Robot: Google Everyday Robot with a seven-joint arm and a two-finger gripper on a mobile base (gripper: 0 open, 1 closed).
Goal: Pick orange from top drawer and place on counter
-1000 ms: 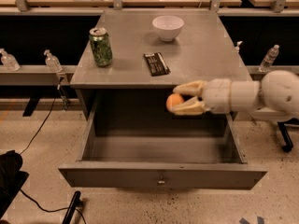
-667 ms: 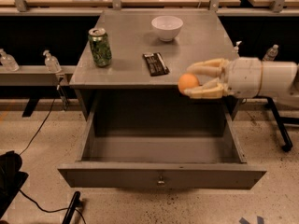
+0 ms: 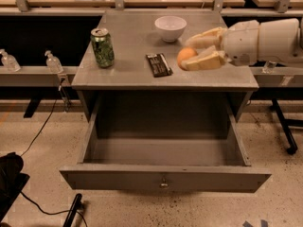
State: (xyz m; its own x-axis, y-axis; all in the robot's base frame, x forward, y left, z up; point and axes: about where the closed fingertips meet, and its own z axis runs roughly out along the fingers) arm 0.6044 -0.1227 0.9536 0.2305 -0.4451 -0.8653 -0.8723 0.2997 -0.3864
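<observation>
The orange [image 3: 185, 56] is held between the cream fingers of my gripper [image 3: 199, 52], over the right part of the grey counter [image 3: 128, 70]. I cannot tell whether it rests on the surface or hangs just above it. The white arm reaches in from the right edge. The top drawer [image 3: 163, 150] is pulled fully open below the counter and its inside shows nothing. Its front panel carries a small metal knob [image 3: 164, 182].
On the counter stand a green can [image 3: 102, 48] at the left, a dark snack bar [image 3: 158, 64] in the middle and a white bowl [image 3: 170, 28] at the back. Plastic bottles [image 3: 53, 61] stand on a shelf to the left. Cables lie on the floor at left.
My gripper has lifted the orange from in front of the drawer opening up and back, to over the counter's right side.
</observation>
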